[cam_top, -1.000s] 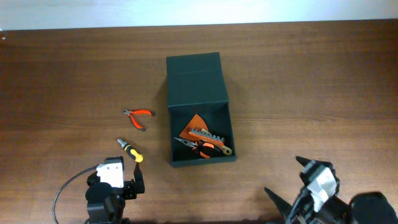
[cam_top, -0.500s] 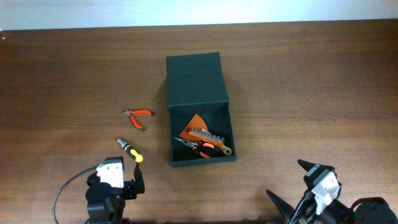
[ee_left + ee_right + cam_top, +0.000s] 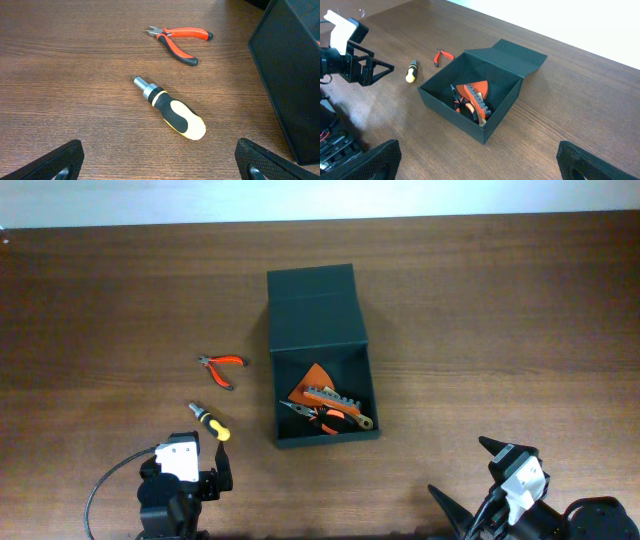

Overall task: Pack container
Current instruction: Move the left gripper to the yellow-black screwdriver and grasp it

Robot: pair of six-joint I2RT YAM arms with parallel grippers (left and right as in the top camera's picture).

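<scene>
The dark green container (image 3: 322, 442) stands open at the table's middle, its flap lid (image 3: 313, 310) laid back. It holds an orange piece, pliers and a metal tool (image 3: 335, 402); it also shows in the right wrist view (image 3: 496, 120). A yellow-and-black screwdriver (image 3: 211, 422) and orange-handled cutters (image 3: 222, 367) lie left of it, also in the left wrist view: screwdriver (image 3: 172, 110), cutters (image 3: 181, 39). My left gripper (image 3: 160, 167) is open and empty just short of the screwdriver. My right gripper (image 3: 480, 165) is open and empty at the front right, away from the container.
The left arm (image 3: 350, 62) with its cable shows at the front left. The wooden table's far edge (image 3: 320, 218) runs along the top. The container's wall (image 3: 295, 85) stands right of the left gripper.
The right arm drew back toward the front edge between one second ago and half a second ago, then held still. The left arm and the tools have not moved.
</scene>
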